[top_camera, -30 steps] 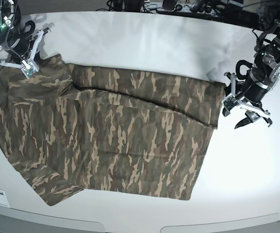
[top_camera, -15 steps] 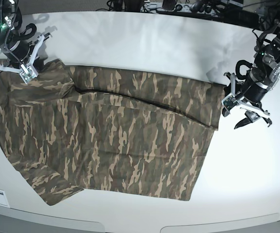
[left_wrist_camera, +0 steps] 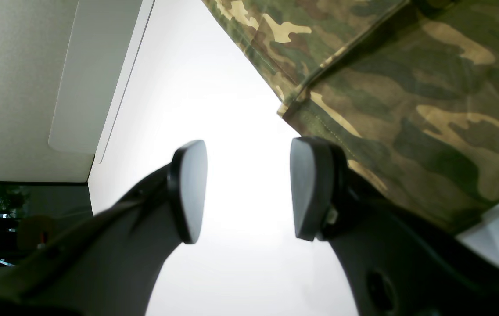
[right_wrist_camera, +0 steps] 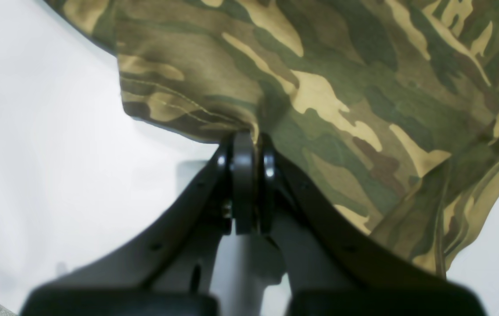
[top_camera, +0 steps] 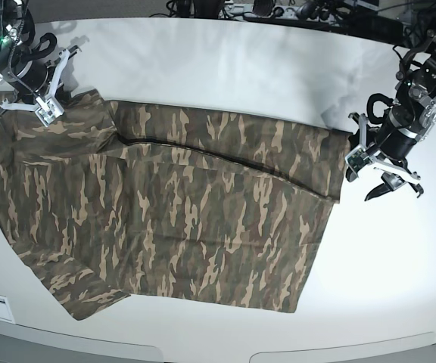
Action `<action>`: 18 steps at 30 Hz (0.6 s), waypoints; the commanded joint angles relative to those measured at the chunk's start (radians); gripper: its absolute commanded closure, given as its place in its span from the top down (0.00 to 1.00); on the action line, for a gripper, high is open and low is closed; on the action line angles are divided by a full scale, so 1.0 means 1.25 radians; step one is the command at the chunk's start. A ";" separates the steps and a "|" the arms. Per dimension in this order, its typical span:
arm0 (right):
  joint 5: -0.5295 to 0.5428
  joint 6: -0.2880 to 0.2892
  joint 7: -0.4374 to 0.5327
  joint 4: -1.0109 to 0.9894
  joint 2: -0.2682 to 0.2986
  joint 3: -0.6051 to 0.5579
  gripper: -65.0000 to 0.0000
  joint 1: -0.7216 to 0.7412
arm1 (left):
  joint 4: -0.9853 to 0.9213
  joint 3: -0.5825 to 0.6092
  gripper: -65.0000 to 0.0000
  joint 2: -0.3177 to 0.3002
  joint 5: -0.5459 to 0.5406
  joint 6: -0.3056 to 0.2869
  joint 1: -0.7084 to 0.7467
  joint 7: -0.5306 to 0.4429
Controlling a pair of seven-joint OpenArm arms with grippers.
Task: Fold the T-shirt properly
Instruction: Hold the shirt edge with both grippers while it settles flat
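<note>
A: What is the right gripper (right_wrist_camera: 249, 175) doing?

B: Its jaws are pressed tight together, with a bit of the T-shirt (top_camera: 180, 212) pinched between them; the cloth bunches up right at the tips and spreads away from there, flat over the white table (top_camera: 225, 68).

A: And the left gripper (left_wrist_camera: 249, 188)?

B: Its jaws stand wide apart with nothing in between; only bare table shows in the gap; the hem corner of the shirt lies just beside one finger (left_wrist_camera: 313, 188), and I cannot tell if they touch.

A: So where is the shirt?

B: It lies spread out on the table between the two grippers; the far long edge looks folded over, and one sleeve sticks out at the near side, well away from both grippers.

A: What could go wrong?

B: I think the pinch is small, just a little bit of cloth; if the right arm pulls fast, the cloth could slip out and flop down; also, only one end is held, so a pull from that end could drag the whole shirt sideways and make wrinkles; the open gripper could close on plain table and miss the hem, because the corner sits off to its side and not between the jaws.

A: Any boxes or bins with things inside?

B: None that I can see; just shirt, table and arms.
</note>
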 commanded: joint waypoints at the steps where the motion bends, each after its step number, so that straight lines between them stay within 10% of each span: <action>1: 0.003 -0.002 0.009 0.015 0.012 0.007 0.00 0.002 | 0.011 -0.009 0.48 -0.015 0.005 0.009 -0.009 -0.015; 18: -0.081 -0.112 0.049 0.137 0.012 0.009 0.00 0.002 | 0.011 -0.009 0.48 -0.015 0.005 0.009 -0.009 -0.015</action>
